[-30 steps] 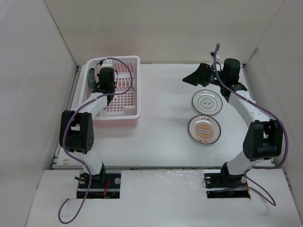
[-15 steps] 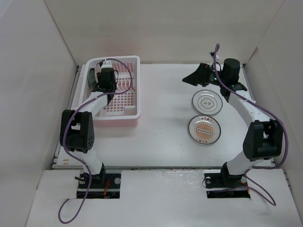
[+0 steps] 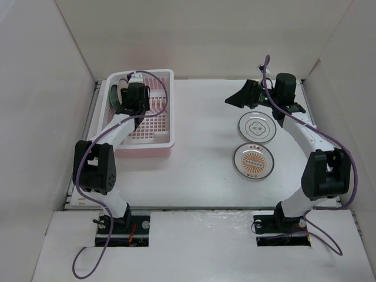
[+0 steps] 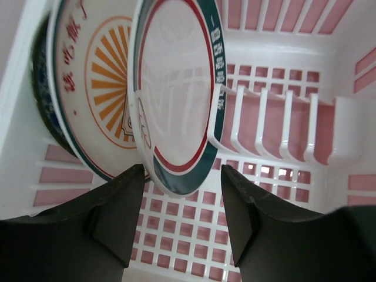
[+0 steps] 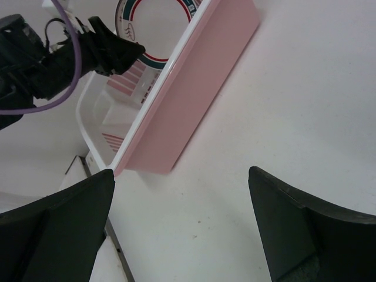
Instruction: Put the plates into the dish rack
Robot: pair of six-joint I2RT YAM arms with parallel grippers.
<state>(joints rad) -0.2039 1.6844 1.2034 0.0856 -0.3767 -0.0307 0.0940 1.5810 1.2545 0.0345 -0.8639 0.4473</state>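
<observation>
Fingers of your left gripper (image 4: 182, 170) stand spread inside the rack (image 4: 276, 182), one on either side of the green plate's (image 4: 176, 88) lower rim. The hand is released, not clamped. A clear gap shows between the plate and the right finger. The left finger sits close against the rim, but you cannot tell from here whether it touches.

The green plate stands on edge just past the fingertips, tilted a little, with its right side at the first of the ribs (image 4: 261, 126). On the left finger's side, right behind it, stands the orange plate (image 4: 97, 88), also on edge. Beyond that, furthest to that side against the rack's end wall, is the teal plate (image 4: 42, 111). The other ribs, on the right finger's side, hold nothing.

Your right gripper (image 5: 181, 173) hangs over the table (image 3: 200, 147) with its jaws wide apart and nothing between them. Well ahead of its fingertips lies the rack's long side, with the green plate's rim showing over the white edge.

Back from that hand, toward the arm's base, the grey plate (image 3: 257, 127) lies flat on the table. The loose orange plate (image 3: 254, 160) lies just beyond it, nearer the base. The two sit close together but apart, and the hand touches neither.
</observation>
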